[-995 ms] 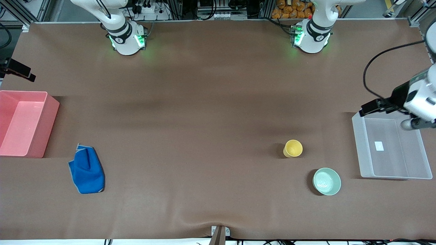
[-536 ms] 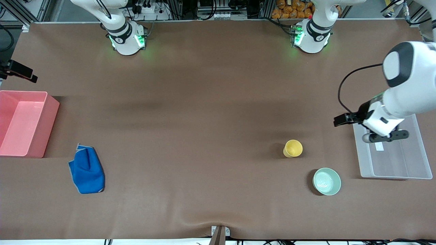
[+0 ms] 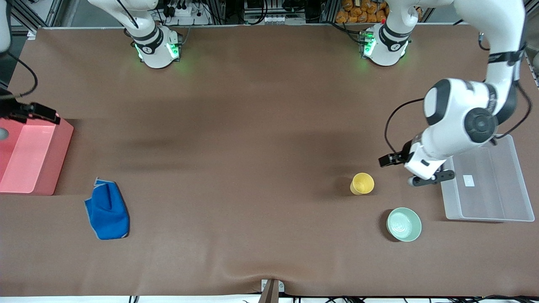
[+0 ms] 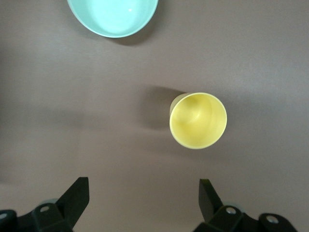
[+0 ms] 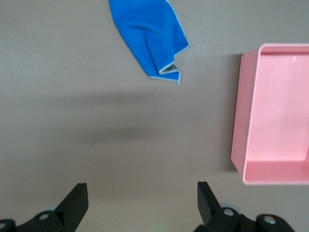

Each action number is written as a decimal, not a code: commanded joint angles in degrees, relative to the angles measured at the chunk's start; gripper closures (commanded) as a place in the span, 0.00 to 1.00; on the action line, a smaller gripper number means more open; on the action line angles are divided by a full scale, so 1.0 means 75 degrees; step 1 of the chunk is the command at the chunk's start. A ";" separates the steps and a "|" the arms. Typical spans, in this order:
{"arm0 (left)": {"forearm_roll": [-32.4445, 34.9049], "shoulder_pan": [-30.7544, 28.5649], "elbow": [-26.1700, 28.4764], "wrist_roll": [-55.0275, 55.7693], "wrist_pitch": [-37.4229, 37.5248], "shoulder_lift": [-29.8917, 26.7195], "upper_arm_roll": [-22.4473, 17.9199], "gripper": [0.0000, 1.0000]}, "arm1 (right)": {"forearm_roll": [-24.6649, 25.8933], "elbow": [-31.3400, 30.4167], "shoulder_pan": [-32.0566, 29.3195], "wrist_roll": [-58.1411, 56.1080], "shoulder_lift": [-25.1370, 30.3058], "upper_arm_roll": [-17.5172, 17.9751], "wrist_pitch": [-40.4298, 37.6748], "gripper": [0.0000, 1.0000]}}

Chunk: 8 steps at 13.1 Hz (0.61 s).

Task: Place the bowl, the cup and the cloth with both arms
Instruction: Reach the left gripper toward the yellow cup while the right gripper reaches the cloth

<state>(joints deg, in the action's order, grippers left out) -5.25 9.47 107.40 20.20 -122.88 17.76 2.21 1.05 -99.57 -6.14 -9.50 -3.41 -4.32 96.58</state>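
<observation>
The yellow cup (image 3: 362, 183) (image 4: 198, 120) stands upright toward the left arm's end of the table. The mint-green bowl (image 3: 404, 224) (image 4: 113, 17) sits nearer the front camera, beside the cup. The blue cloth (image 3: 107, 209) (image 5: 149, 38) lies crumpled toward the right arm's end. My left gripper (image 3: 429, 180) (image 4: 143, 198) hangs open and empty over bare table between the cup and the clear bin. Its wrist view looks down on both cup and bowl. At the view's edge, my right gripper (image 3: 37, 119) (image 5: 142, 200) is open and empty over the table by the pink bin, apart from the cloth.
A pink bin (image 3: 63, 155) (image 5: 251, 121) stands at the right arm's end, farther from the front camera than the cloth. A clear plastic bin (image 3: 484, 219) stands at the left arm's end beside the bowl. Brown table covering spans the middle.
The left arm has swung from over the clear bin toward the cup. The right arm's hand has come a little farther into view over the pink bin. Cup, bowl and cloth have not moved.
</observation>
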 commanded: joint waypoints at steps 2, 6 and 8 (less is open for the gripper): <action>0.0032 0.0097 0.0375 0.0178 -0.1063 0.0384 0.0034 0.00 | -0.0070 0.0174 -0.0119 -0.1002 -0.0667 0.0061 0.0702 0.00; -0.0003 0.0132 0.0316 0.0271 -0.1766 0.0807 0.0034 0.00 | -0.0070 0.0233 -0.0072 -0.1194 -0.1349 0.0072 0.1607 0.00; -0.0015 0.0132 0.0316 0.0330 -0.1979 0.0948 0.0115 0.03 | -0.0070 0.0244 -0.0177 -0.1182 -0.1641 0.0072 0.1688 0.00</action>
<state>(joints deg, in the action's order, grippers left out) -5.25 9.97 110.03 21.10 -136.00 23.99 2.68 1.03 -99.38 -6.35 -17.50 -13.79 -4.20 109.37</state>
